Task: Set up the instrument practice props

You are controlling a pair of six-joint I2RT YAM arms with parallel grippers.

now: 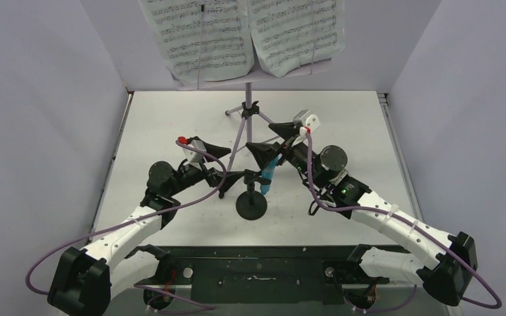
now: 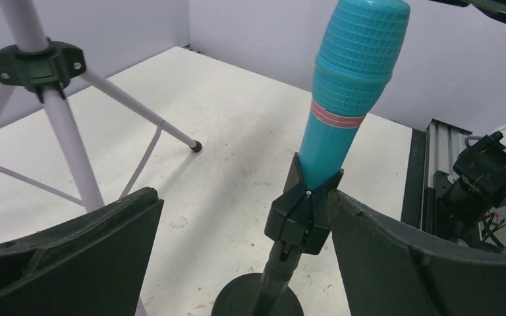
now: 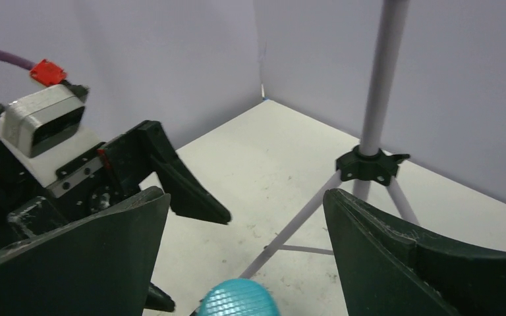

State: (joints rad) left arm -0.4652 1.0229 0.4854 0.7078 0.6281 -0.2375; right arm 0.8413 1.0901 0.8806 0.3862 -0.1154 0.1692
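Observation:
The lilac music stand (image 1: 249, 92) stands at the back of the table, with two white sheet-music pages (image 1: 204, 33) on its desk. In front of it, the turquoise microphone (image 1: 267, 172) sits tilted in the clip of the black round-based mic stand (image 1: 251, 205). My left gripper (image 1: 227, 163) is open. In its wrist view the clip (image 2: 303, 217) stands between the jaws, close against the right finger (image 2: 395, 257). My right gripper (image 1: 271, 141) is open just above the microphone head (image 3: 237, 297) and holds nothing.
The music stand's tripod legs (image 2: 66, 145) spread over the table behind the mic stand, and its pole (image 3: 382, 66) rises just behind my right gripper. Lilac walls close in the back and both sides. A black rail (image 1: 250, 270) runs along the near edge.

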